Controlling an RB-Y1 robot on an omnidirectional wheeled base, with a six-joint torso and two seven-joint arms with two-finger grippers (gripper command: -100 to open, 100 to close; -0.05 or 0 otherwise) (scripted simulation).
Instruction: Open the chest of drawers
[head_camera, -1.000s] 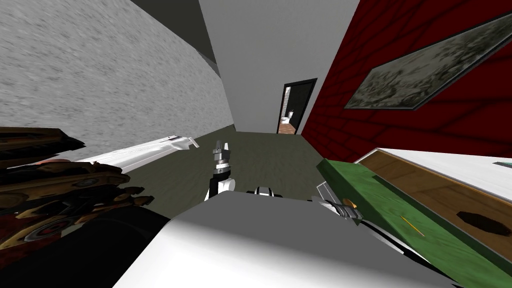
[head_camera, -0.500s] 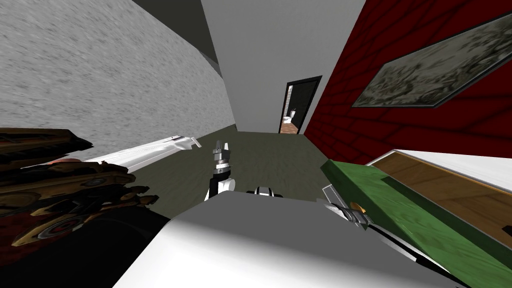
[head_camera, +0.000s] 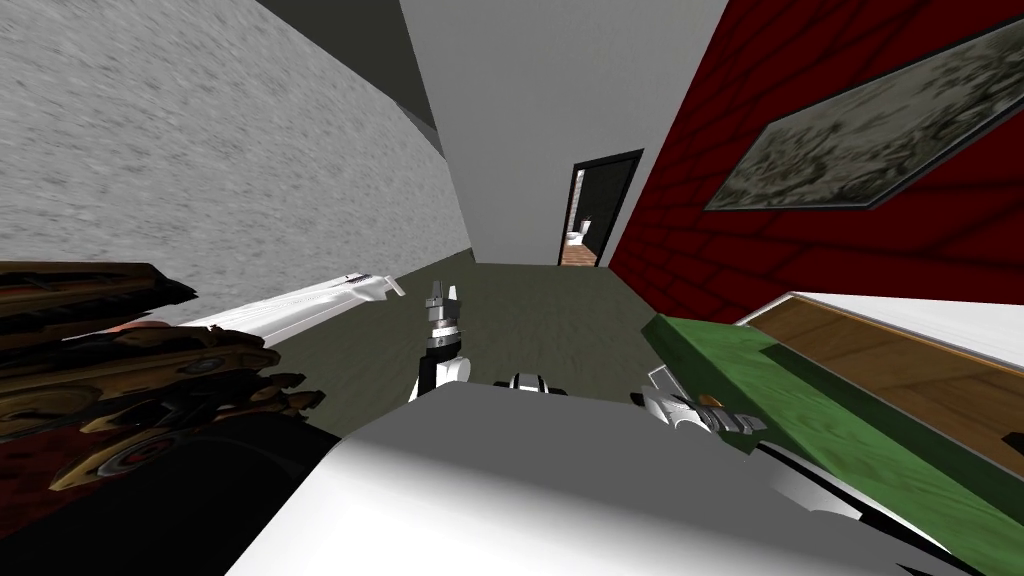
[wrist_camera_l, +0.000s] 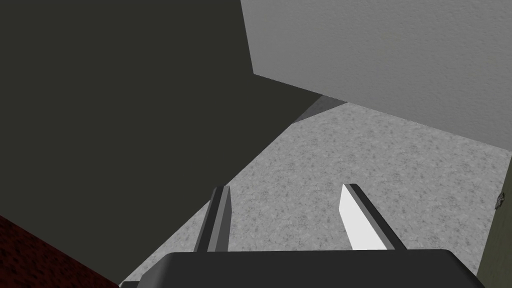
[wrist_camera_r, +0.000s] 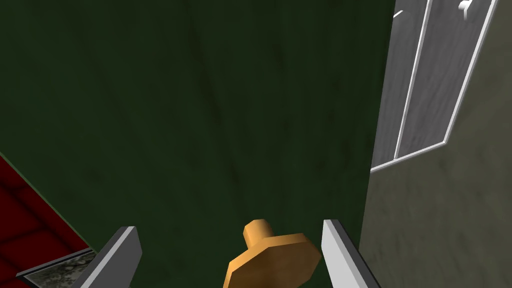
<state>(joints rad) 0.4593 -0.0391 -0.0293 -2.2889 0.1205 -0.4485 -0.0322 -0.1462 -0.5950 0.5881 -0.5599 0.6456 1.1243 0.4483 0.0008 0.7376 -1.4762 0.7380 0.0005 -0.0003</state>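
**A:** Where's the chest?

**B:** The chest (head_camera: 900, 322) stands on my right, against the red wall (head_camera: 800, 250). It has a green top.

**A:** And the drawer?

**B:** The drawer (head_camera: 780, 400) is still shut. Its green front is flush with the body, and none of the inside is open to view.

**A:** What is the right arm doing?

**B:** The right tool (wrist_camera_r: 228, 226) is up against that green front, toward the far end. Its fingers (wrist_camera_r: 337, 250) are spread, one on each side of the knob (wrist_camera_r: 272, 255), and they don't clamp it. One finger is just beside the knob's rim, though I can't tell whether it touches. The other stands clearly apart.

**A:** What about the knob itself?

**B:** It's orange-tan with a short neck, and it sits on the front close to the side edge, where the floor shows past it.

**A:** And the left arm?

**B:** The left tool (wrist_camera_l: 285, 187) is held out ahead of me over the floor, spread and holding nothing.
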